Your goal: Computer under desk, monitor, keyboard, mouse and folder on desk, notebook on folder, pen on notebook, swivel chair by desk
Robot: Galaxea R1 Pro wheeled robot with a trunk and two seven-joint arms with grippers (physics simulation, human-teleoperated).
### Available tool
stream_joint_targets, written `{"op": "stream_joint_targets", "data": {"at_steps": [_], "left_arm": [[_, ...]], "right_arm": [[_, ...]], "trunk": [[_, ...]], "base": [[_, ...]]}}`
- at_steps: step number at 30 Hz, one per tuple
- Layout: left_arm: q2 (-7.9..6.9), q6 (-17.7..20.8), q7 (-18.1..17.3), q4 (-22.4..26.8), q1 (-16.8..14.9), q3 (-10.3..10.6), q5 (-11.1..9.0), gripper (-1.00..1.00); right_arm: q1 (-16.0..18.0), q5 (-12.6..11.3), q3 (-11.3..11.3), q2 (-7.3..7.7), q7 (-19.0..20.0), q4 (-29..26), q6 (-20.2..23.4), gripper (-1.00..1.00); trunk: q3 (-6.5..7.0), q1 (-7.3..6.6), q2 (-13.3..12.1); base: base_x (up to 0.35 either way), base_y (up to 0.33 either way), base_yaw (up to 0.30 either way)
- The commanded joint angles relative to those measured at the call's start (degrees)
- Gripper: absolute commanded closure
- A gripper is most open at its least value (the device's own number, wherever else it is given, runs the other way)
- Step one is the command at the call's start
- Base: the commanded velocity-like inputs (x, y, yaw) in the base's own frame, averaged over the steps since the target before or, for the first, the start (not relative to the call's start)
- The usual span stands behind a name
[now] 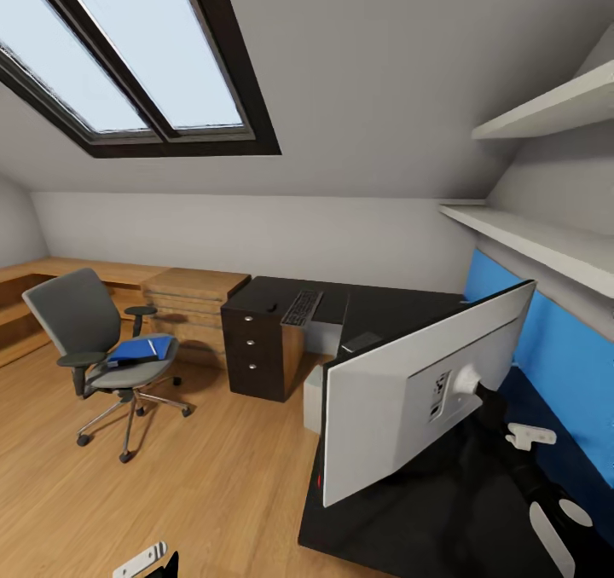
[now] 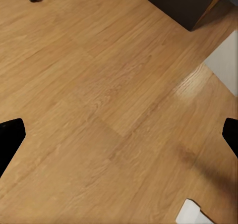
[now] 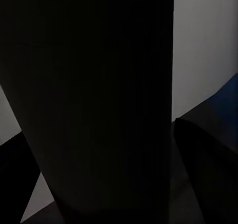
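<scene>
- The right arm (image 1: 546, 493) reaches up from the lower right of the head view, black and white links ending behind the monitor (image 1: 401, 407), at the white mount on its grey back.
- The right gripper (image 1: 479, 390) is at that mount; whether its fingers are closed on the stand cannot be told, since the right wrist view is nearly all dark shapes.
- The left gripper (image 2: 119, 135) hangs over bare floor — its two black fingertips (image 2: 10, 140) sit at opposite edges of the left wrist view, spread wide with nothing between them.
- One monitor, tilted, its lower corner with a red dot at the near edge of the desk (image 1: 384, 305) in the lower centre of the head view.
- One keyboard (image 1: 301, 307) lies on the desk's far wing, mid-frame, with one small black mouse (image 1: 272, 308) just left of it.
- One swivel chair (image 1: 102, 348) stands at left, well apart from the desk, carrying one blue folder (image 1: 143, 349) on its seat.
- One pale grey computer (image 1: 314, 399) shows partly below the desk — behind the monitor's edge.
- Three drawers with silver knobs are stacked under the desk's left end.
- The floor (image 2: 109, 95) is light wood planks; the room has a sloped grey ceiling with a skylight (image 1: 128, 49) at upper left, white shelves (image 1: 546, 237) and a blue wall panel at right, and a wooden cabinet (image 1: 192, 305) beside the desk.
</scene>
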State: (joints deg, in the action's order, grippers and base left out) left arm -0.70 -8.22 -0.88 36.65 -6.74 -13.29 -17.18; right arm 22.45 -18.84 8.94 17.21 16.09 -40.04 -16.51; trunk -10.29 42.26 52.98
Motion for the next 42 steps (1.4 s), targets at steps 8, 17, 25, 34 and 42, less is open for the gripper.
{"op": "stream_joint_targets", "data": {"at_steps": [8,17,25,34,42], "left_arm": [[0.00,-0.15,-0.09,0.00,-0.03,0.01,-0.57,-1.00],[0.00,-0.15,-0.10,0.00,-0.03,-0.05,-0.56,-1.00],[0.00,-0.14,-0.09,0.00,-0.03,-0.07,-0.57,-1.00],[0.00,-0.17,-0.09,0.00,-0.03,-0.07,-0.57,-1.00],[0.00,-0.19,-0.09,0.00,-0.03,-0.14,-0.57,-1.00]], "right_arm": [[0.05,-0.67,0.24,0.02,0.43,0.49,0.08,1.00],[0.05,-0.67,0.20,0.04,0.43,0.49,0.08,1.00],[0.05,-0.68,0.20,0.02,0.43,0.49,0.08,1.00],[0.05,-0.68,0.20,0.02,0.43,0.49,0.08,-1.00],[0.05,-0.67,0.20,0.03,0.45,0.49,0.08,-1.00]], "trunk": [[-0.09,0.01,0.04],[-0.09,0.01,0.04],[-0.09,0.01,0.04],[-0.09,0.01,0.04],[-0.09,0.01,0.04]], "base": [[0.000,-0.030,0.000],[0.000,-0.134,0.000],[0.000,-0.009,0.000],[0.000,0.000,0.000],[0.000,0.000,0.000]]}}
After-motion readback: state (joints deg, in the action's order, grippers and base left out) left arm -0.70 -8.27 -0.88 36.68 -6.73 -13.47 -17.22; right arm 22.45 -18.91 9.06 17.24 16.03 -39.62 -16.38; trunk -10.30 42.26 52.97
